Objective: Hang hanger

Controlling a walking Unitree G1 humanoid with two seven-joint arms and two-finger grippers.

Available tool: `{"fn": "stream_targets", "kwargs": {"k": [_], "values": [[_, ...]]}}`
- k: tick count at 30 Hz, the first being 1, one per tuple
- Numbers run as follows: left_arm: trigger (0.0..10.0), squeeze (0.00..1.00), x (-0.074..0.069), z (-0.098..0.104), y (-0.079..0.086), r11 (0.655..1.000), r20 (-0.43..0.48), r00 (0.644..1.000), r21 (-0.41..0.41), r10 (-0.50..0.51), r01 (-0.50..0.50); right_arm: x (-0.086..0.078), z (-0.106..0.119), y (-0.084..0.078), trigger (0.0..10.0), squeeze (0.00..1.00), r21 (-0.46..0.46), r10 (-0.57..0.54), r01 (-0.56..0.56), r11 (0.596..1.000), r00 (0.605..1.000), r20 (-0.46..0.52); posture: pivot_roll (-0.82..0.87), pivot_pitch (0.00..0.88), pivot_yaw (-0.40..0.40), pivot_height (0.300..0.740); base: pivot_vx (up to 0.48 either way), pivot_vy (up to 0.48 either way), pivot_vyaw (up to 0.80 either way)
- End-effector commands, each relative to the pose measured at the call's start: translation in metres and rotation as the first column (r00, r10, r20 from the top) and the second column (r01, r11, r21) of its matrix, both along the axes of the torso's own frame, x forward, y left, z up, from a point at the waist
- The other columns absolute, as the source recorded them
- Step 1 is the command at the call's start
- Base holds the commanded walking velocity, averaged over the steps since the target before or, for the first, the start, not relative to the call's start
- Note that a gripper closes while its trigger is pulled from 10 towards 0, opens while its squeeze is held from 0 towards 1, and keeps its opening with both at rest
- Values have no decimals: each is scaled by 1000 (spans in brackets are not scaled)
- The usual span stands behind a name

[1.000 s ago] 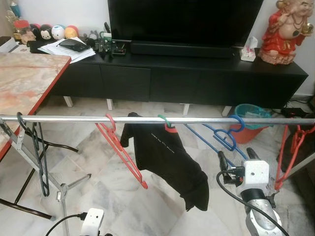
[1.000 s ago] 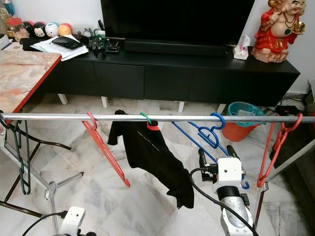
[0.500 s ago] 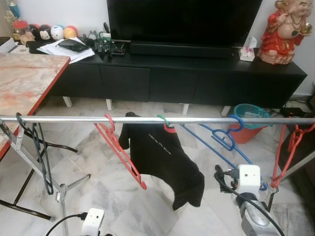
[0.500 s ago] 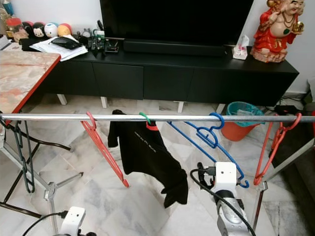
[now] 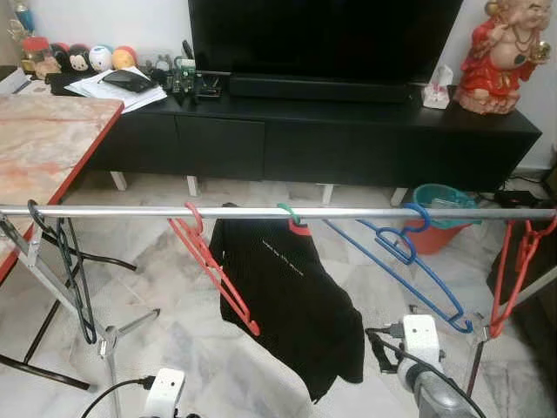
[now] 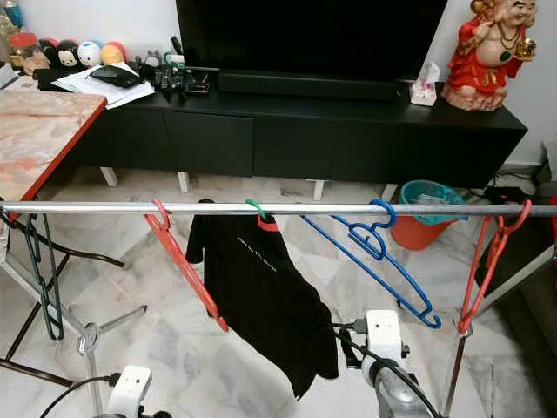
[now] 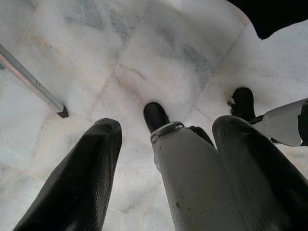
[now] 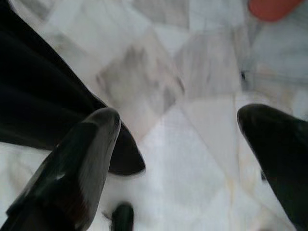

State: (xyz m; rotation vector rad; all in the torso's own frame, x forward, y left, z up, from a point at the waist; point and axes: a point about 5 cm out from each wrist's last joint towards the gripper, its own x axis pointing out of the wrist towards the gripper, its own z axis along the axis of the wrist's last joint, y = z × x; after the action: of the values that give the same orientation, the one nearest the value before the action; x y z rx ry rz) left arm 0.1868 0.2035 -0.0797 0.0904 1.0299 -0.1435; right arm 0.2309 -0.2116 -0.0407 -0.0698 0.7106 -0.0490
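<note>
The right claw (image 8: 178, 159) sits low, below the metal rail (image 5: 261, 212) and just right of the hanging black T-shirt (image 5: 291, 305); its two fingers (image 8: 84, 159) are spread wide apart with nothing between them, only marble floor (image 8: 192, 72) and the dark edge of the shirt beside one finger. In the head views its white wrist housing (image 5: 421, 338) shows near the bottom, with a black cable looping off it. The left claw (image 7: 166, 163) hangs low by the robot's body, fingers also spread and empty, pointing down at the floor and the robot's own leg and black feet.

The T-shirt hangs on a hanger whose green hook (image 5: 289, 212) is over the rail, near its middle. Left of it a red hanger (image 5: 213, 270) hangs tilted, its lower end swung toward the shirt. Right of the shirt a blue hanger (image 5: 409, 261) hangs from the rail at a slant, and at the far right another red hanger (image 5: 513, 270) hangs down. A dark hanger (image 5: 74, 279) hangs at the rail's far left end, beside the marble-topped bench (image 5: 43, 148) with the red edge.

Behind the rail stand a long black TV cabinet (image 5: 331, 131) with a large television (image 5: 322, 35), a red figurine (image 5: 505, 57) on its right end, and a teal bin (image 5: 444, 205) on the floor.
</note>
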Motion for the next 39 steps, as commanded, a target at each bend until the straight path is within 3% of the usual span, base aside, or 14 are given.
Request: {"fn": "stream_targets", "kwargs": {"k": [1,9,14,22,26,30,39], "values": [[10000,0,-3,-2,-1,1000,-23,1000,3,-3,3,-2,-3,-6,10000,0,-22,-28,28,999,1000,-14,-120,0,-62,740,0,0,0],[10000,0,-2,-2,-1,1000,-21,1000,4,3,-3,-14,-19,-3,10000,0,32,-128,133,991,985,-116,-115,0,-55,740,0,0,0],[10000,0,-2,-2,-2,1000,-20,1000,3,16,-16,-47,-40,3,10000,0,39,-195,210,977,951,-238,-91,0,-63,740,0,0,0],[10000,0,-2,-2,-2,1000,-24,999,13,24,-23,-64,-49,10,10000,0,72,-195,221,972,944,-265,-77,0,-68,740,0,0,0],[10000,0,-2,-2,-3,1000,-27,1000,24,15,-14,-49,-42,4,10000,0,58,-189,211,976,947,-261,-79,0,-67,740,0,0,0],[10000,0,-1,-2,-3,1000,-22,1000,19,17,-17,-44,-40,4,10000,0,60,-181,203,977,949,-258,-75,0,-70,740,0,0,0],[10000,0,-1,-2,-4,1000,-19,1000,16,11,-11,-47,-41,4,10000,0,65,-155,177,982,954,-255,-75,0,-71,740,0,0,0]]}}
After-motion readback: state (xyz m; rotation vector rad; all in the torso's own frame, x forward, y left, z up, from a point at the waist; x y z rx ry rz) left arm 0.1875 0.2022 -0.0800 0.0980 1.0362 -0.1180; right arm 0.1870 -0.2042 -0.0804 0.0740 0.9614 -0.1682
